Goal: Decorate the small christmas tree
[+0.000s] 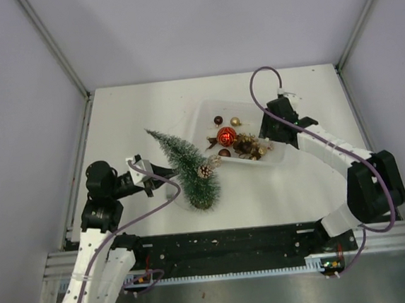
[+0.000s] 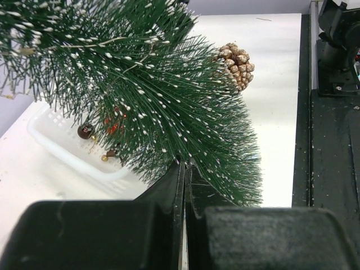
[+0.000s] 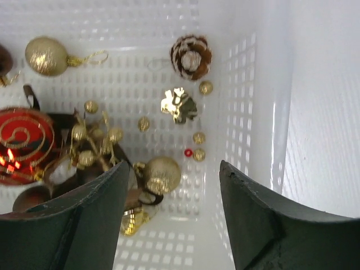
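Note:
The small christmas tree (image 1: 188, 168) leans toward the back left on the white table, with a pinecone (image 1: 205, 171) hung on its lower right side. My left gripper (image 1: 174, 176) reaches in from the left and is shut, its tips (image 2: 184, 167) buried in the tree's (image 2: 140, 84) lower bristles, left of the pinecone (image 2: 236, 64). My right gripper (image 1: 265, 130) hangs open over the right end of the white tray (image 1: 203, 119). In the right wrist view a gold glitter bauble (image 3: 162, 175) lies just inside the left finger of the right gripper (image 3: 174, 164), with nothing held.
The tray (image 3: 264, 84) holds a red bauble (image 3: 19, 143), a gold bauble (image 3: 45, 55), a frosted pinecone (image 3: 191, 56), gold sprigs and small beads. A black rail (image 1: 225, 245) runs along the table's near edge. Grey walls enclose the table.

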Action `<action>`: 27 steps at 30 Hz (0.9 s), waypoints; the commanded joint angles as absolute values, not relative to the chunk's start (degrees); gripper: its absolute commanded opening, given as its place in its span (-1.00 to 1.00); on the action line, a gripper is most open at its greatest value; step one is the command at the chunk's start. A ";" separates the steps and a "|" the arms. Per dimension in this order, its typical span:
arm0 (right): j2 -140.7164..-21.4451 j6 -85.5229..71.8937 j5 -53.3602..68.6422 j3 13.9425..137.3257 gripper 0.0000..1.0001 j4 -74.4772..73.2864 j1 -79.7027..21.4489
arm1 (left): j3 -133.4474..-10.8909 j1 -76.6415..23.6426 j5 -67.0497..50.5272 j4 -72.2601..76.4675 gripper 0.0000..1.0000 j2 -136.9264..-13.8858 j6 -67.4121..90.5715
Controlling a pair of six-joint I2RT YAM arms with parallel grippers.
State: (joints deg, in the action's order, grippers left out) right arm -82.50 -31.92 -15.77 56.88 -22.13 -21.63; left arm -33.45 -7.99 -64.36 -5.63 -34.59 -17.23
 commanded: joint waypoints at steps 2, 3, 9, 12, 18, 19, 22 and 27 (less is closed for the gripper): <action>-92.44 -29.62 -25.65 67.75 0.26 -21.97 -21.01 | -32.08 -8.26 -63.72 -6.06 -1.00 -32.52 -14.59; -94.90 -29.53 -27.14 69.68 0.26 -22.49 -21.01 | -32.08 -8.26 -63.37 -6.33 -1.00 -32.17 -14.33; -104.93 -27.78 -33.21 77.16 0.22 -25.05 -21.18 | -31.29 -8.26 -62.40 -7.73 -1.00 -29.62 -12.40; -107.92 -26.54 -35.33 79.53 0.21 -25.58 -21.18 | -30.50 -8.35 -61.61 -7.03 -1.00 -28.22 -10.12; -112.49 -25.84 -36.74 82.00 0.15 -26.28 -21.18 | -27.95 -8.35 -58.19 -4.31 -1.00 -25.76 -3.09; -113.11 -25.93 -36.83 82.26 0.12 -26.19 -21.01 | -27.60 -8.35 -57.84 -3.96 -1.00 -25.49 -2.12; -114.69 -26.37 -36.74 82.70 0.00 -26.10 -21.09 | -27.33 -8.35 -57.57 -3.60 -1.00 -24.61 -0.44; -116.10 -26.81 -35.60 83.06 -0.24 -26.02 -21.09 | -26.72 -8.44 -56.52 -1.94 -1.00 -23.47 2.89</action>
State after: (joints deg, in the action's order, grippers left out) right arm -115.04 -26.52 -35.16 80.42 -25.82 -21.52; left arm -27.55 -8.05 -57.56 -5.10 -24.69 -1.61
